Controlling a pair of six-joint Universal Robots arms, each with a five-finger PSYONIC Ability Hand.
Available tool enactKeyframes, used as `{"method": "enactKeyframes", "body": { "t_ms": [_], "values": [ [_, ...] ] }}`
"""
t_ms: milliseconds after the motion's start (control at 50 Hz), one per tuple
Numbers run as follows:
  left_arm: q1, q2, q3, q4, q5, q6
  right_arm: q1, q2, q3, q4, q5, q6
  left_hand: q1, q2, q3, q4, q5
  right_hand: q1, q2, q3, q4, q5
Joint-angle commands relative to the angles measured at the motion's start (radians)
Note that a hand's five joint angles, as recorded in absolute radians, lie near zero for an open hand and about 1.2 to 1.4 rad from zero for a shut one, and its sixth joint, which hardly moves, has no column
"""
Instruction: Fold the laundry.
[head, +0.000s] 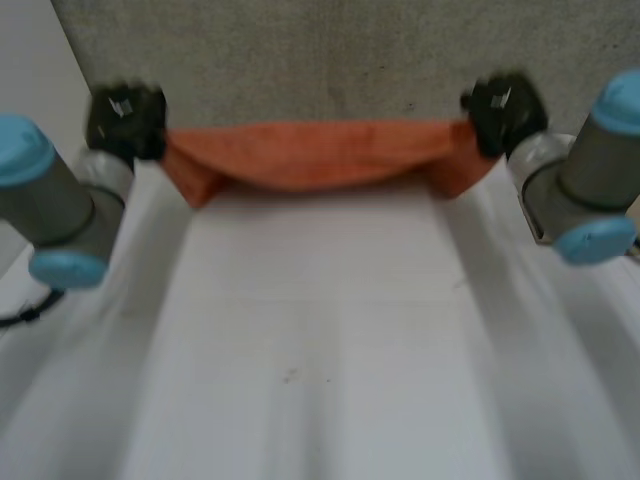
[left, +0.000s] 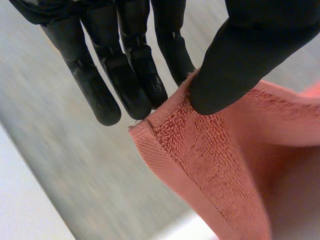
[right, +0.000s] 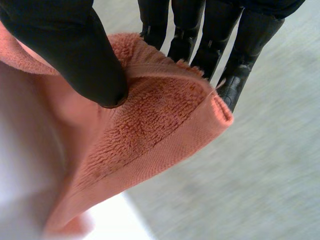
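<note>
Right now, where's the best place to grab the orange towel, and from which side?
At its two upper corners, one from each end. The towel sags between the left hand and the right hand, which each pinch a corner, thumb against straight fingers. Those hemmed corners are thin and stick out, so they seem easiest to pinch.

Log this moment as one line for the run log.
item: orange terry towel | left hand: pinching a towel corner | right hand: pinching another corner | towel: sagging between hands, far end of white table
</note>
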Motion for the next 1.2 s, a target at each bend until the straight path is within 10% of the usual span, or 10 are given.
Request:
{"method": "enactKeyframes", "body": {
  "t_ms": [20, 300, 480, 840, 980, 1200],
  "values": [
    [0.001, -0.059, -0.239, -0.032, 0.06, 0.077, -0.011, 0.06, 0.216, 0.014, -0.022, -0.04, 0.256, 0.196, 0.199, 0.193, 0.238, 0.393, 0.224, 0.216, 0.204, 0.229],
    [0.149, 0.403, -0.521, -0.505, 0.103, 0.312, -0.044, -0.388, 0.627, 0.532, -0.063, -0.22, 0.256, 0.196, 0.199, 0.193, 0.238, 0.393, 0.224, 0.216, 0.204, 0.229],
    [0.211, 0.521, -0.653, -0.834, 0.178, 0.661, -0.179, -0.569, 0.771, 0.715, -0.057, -0.463, 0.256, 0.196, 0.199, 0.193, 0.238, 0.393, 0.224, 0.216, 0.204, 0.229],
    [0.1, 0.141, -0.287, -0.299, 0.094, 0.324, -0.095, -0.134, 0.413, 0.275, 0.085, -0.268, 0.256, 0.196, 0.199, 0.193, 0.238, 0.393, 0.224, 0.216, 0.204, 0.229],
    [0.05, -0.103, -0.029, -0.17, -0.061, 0.312, -0.069, 0.029, 0.235, 0.242, 0.131, -0.256, 0.256, 0.196, 0.199, 0.193, 0.238, 0.393, 0.224, 0.216, 0.204, 0.229],
    [0.027, -0.307, 0.198, -0.086, -0.087, 0.318, -0.055, 0.179, 0.034, 0.226, 0.141, -0.204, 0.256, 0.196, 0.199, 0.193, 0.238, 0.393, 0.224, 0.216, 0.204, 0.229]
  ]
}}
